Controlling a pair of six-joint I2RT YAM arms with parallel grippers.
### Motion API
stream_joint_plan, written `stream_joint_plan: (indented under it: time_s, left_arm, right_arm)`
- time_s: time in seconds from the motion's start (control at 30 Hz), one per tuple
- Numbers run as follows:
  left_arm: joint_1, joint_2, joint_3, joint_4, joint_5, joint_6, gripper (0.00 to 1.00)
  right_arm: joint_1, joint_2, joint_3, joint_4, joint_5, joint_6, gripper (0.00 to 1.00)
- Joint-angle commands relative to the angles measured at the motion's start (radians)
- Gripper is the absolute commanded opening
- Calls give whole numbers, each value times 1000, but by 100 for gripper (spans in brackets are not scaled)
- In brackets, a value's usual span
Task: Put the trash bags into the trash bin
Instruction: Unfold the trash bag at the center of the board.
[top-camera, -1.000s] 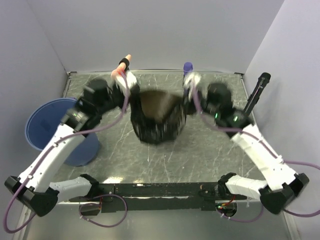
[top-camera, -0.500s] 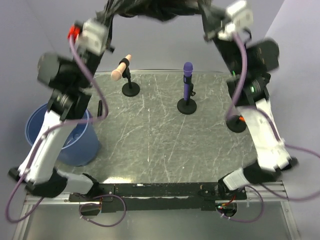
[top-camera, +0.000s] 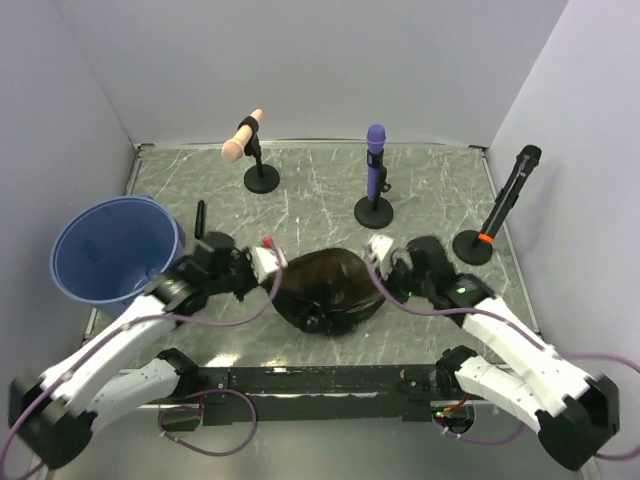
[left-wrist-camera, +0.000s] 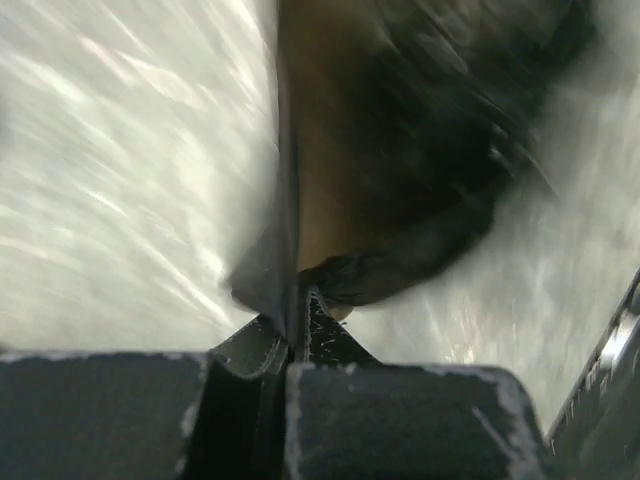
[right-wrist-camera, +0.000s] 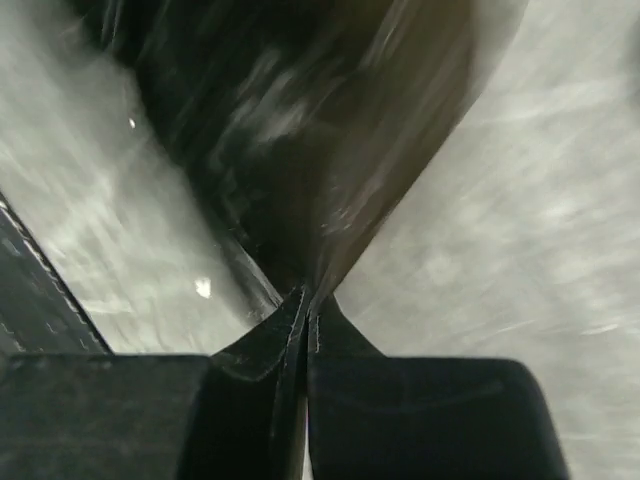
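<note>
Top external: trash bag (top-camera: 330, 290) held above table (top-camera: 430, 190) by both grippers, well apart from trash bin (top-camera: 110, 250).

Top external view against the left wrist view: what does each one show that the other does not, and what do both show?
Only the top external view shows the blue trash bin, three microphones on stands and the right arm. Only the left wrist view shows, close up, the left jaws shut on a fold of the trash bag. Both show that dark bag and the grey table.
</note>
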Motion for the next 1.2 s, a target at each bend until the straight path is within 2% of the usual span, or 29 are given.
stream_joint_plan:
  time_s: [0.0,0.1,0.2,0.27,0.3,0.37,0.4,0.47,0.53,0.6,0.7,0.73,0.77,0.8,0.83,0.9,0.97,1.03,1.1,1.17]
  left_arm:
    - [-9,-80,246,200,-48,-98,1]
    - [0,190,563,158,-249,-146,1]
    - [24,365,933,192,-382,-80,1]
    - [28,433,1128,284,-448,-16,1]
    - [29,452,1212,359,-468,1,1]
    - [28,441,1280,559,-464,35,1]
    - [29,418,1268,656,-417,60,1]
    - [25,375,1218,831,-342,121,1]
    - [2,352,1170,879,-321,175,1]
    - [-5,331,1108,821,-327,184,1]
    - [-2,245,780,714,-381,125,1]
    - [-1,228,622,612,-351,105,1]
    - [-1,231,509,427,-249,113,1]
    - [-11,249,416,169,-128,168,1]
    - [-27,274,330,-18,-25,229,1]
    - [-66,292,288,-231,27,143,1]
    - [-67,253,325,-253,-5,24,1]
    - [-64,196,395,-206,-30,12,1]
    - [-64,167,463,-27,-149,-37,1]
    - [-64,201,547,162,-304,-38,1]
  right_arm:
    - [-29,12,351,150,26,45,0]
    - [-95,281,706,164,93,110,0]
    - [-144,531,1166,161,162,127,0]
    - [-148,664,1501,159,189,85,0]
    - [-148,704,1646,211,190,70,0]
    - [-147,726,1775,351,155,35,0]
    - [-136,705,1759,455,144,10,0]
    - [-121,601,1603,666,106,-39,0]
    - [-103,498,1432,774,68,-92,0]
    - [-81,434,1291,760,49,-136,0]
    - [-60,337,884,646,66,-211,0]
    - [-47,334,737,547,116,-222,0]
    - [-40,359,647,385,150,-190,0]
    - [-41,405,578,157,80,-133,0]
    - [-56,407,500,24,-10,-93,0]
    - [-61,249,277,-31,-160,-68,0]
    - [-55,72,214,-51,-242,-91,0]
    - [-55,-20,212,28,-207,-59,0]
    - [-56,25,299,122,-125,-33,0]
    - [-61,189,507,151,-36,2,0]
